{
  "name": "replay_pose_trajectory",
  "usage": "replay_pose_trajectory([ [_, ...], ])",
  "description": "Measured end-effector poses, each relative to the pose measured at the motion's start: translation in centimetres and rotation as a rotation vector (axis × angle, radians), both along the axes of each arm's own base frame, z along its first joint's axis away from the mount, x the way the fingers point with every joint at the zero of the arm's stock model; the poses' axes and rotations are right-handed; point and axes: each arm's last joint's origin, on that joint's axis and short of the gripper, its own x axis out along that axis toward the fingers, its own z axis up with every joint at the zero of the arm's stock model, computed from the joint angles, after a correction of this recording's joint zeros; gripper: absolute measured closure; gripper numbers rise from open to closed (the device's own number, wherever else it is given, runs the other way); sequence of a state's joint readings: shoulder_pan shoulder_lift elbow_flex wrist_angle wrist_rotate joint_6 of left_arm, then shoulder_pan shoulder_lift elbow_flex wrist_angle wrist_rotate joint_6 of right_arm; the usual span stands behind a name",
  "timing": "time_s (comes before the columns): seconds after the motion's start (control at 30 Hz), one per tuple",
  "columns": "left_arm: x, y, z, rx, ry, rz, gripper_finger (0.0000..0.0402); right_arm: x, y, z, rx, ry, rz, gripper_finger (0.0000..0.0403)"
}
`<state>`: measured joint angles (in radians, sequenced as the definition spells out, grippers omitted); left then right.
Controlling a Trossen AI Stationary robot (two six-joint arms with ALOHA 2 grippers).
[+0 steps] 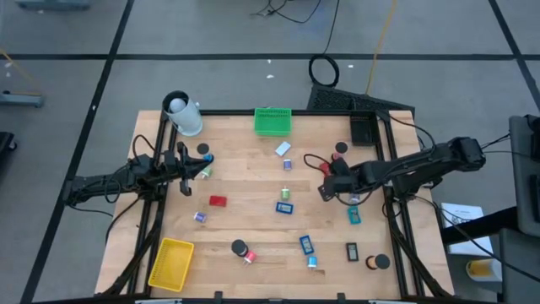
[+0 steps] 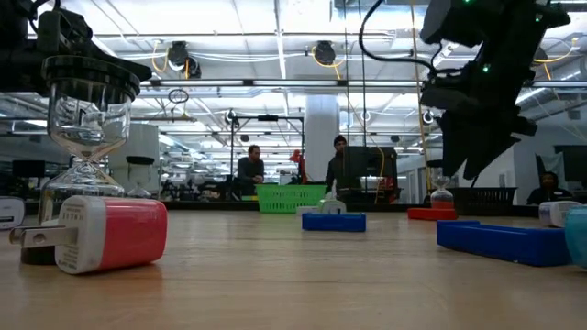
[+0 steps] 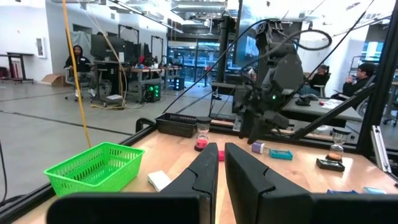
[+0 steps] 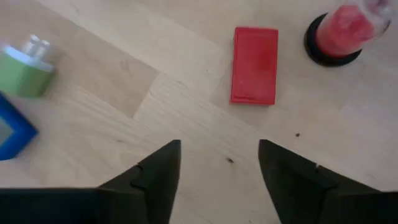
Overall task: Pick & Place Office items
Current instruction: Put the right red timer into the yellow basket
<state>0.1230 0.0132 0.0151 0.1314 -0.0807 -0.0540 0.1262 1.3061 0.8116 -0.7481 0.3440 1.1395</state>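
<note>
The left arm reaches in from the desk's left side, its hand (image 1: 187, 173) with fingers nearly together, nothing between them; the right arm stretches in from the right, its hand (image 4: 219, 163) pointed down over the desk, fingers spread apart and empty.

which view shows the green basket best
The left wrist view: the green mesh basket sits close and large, with its mesh walls and rim clear. The high view shows it small at the table's far edge. The low view shows only a distant sliver. The right wrist view misses it.
</note>
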Motion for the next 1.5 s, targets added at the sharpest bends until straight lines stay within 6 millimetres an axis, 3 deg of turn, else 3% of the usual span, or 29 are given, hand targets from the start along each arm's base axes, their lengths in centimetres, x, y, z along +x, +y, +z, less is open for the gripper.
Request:
replay_pose_trajectory([
  [0.23,0.0,0.0,0.0,0.0,0.0,-0.001,0.0364,0.8,-0.4,-1.5,-0.086,0.051,-0.031,0.0121],
  [0.4,0.0,0.0,0.0,0.0,0.0,-0.001,0.0364,1.0,-1.0,-1.9,-0.183,0.075,-0.061,0.0102],
  [0.63,0.0,0.0,0.0,0.0,0.0,-0.001,0.0364,1.1,-1.9,-3.7,-0.209,0.074,-0.112,0.0107],
  [0.93,0.0,0.0,-0.1,-0.008,0.008,-0.003,0.0364,-0.4,-2.4,-6.4,-0.197,0.009,-0.16,0.0108],
  [1.3,0.0,0.0,-0.1,-0.008,0.008,-0.004,0.0364,-0.7,-2.7,-7.8,-0.217,-0.099,-0.132,0.0111],
  [1.5,0.0,0.0,-0.1,-0.008,0.008,-0.004,0.0364,-0.7,-2.7,-7.8,-0.219,-0.094,-0.115,0.015],
])
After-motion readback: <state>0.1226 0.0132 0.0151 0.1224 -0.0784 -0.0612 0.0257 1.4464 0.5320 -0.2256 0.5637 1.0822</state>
